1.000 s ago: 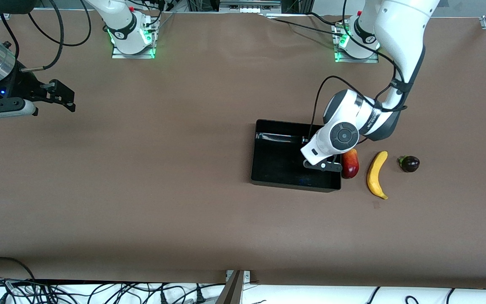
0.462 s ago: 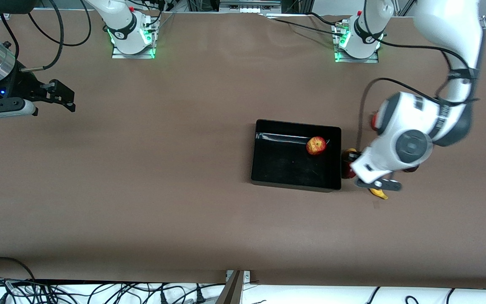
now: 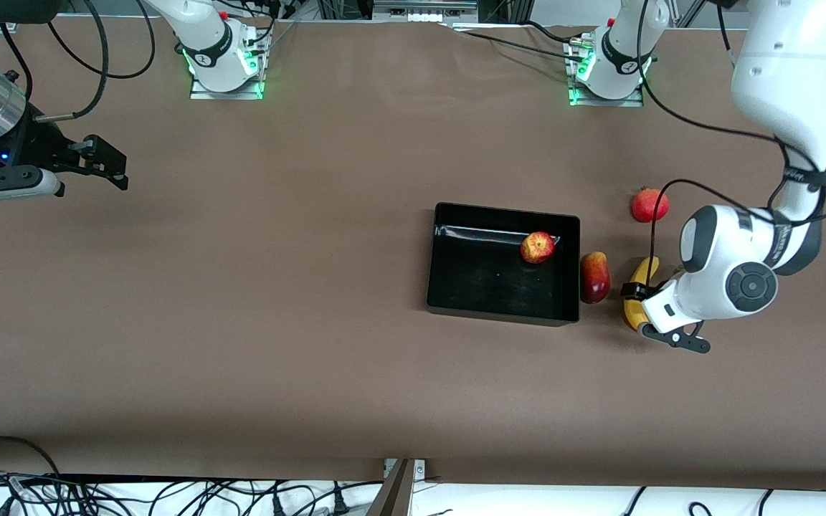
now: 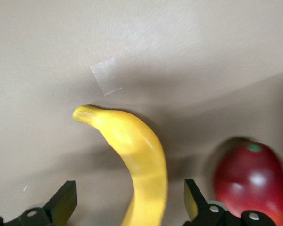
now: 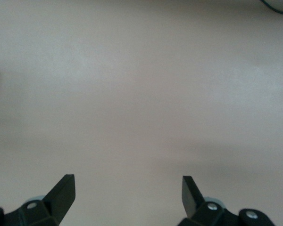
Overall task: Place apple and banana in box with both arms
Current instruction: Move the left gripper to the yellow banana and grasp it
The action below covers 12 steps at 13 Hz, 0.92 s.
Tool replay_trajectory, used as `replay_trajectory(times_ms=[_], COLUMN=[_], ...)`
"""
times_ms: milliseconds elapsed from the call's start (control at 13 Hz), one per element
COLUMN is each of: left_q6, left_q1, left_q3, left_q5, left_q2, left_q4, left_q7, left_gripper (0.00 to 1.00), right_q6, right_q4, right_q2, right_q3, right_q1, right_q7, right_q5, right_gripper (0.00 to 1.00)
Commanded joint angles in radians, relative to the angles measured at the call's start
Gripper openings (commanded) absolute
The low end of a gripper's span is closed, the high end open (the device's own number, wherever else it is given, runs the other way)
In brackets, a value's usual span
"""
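Risk lies in the wide-open left pincer (image 3: 660, 317) straddling the banana (image 4: 137, 155) on the tabletop (image 3: 312, 322) near the box (image 3: 442, 287) holding the apple (image 3: 538, 247): off-centre closing could roll it, while the right pincer (image 3: 97, 161) waits open.

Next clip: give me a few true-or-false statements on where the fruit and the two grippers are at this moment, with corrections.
1. The apple lies in the box. True.
2. The banana is in the box. False: it lies on the table beside the dark-red oval fruit.
3. The left gripper is open over the banana. True.
4. The right gripper holds a fruit. False: it is open and empty, waiting over bare table at the right arm's end.
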Motion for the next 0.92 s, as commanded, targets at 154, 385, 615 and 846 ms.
replay_trajectory(times_ms=[154, 385, 615, 846], left_q6=[0.041, 0.029, 0.011, -0.262], left_q1=[0.029, 0.026, 0.028, -0.021], left_q3=[-0.036, -0.031, -0.034, -0.074], left_q5=[-0.060, -0.005, -0.004, -0.004], left_q2=[-0.005, -0.005, -0.043, -0.164], left_q4=[-0.058, -0.046, -0.037, 0.105], left_q7=[0.028, 0.029, 0.022, 0.020], left_gripper=[0.88, 0.00, 0.00, 0.00], right_q6=[-0.017, -0.017, -0.017, -0.017], right_q4=[0.022, 0.022, 0.022, 0.022], right_q2=[0.006, 0.006, 0.006, 0.006], right_q3=[0.007, 0.007, 0.007, 0.007], right_q1=[-0.007, -0.007, -0.007, -0.007], right_q7=[0.000, 0.000, 0.000, 0.000], right_q5=[-0.005, -0.005, -0.005, -0.005], right_gripper=[1.00, 1.00, 1.00, 1.00])
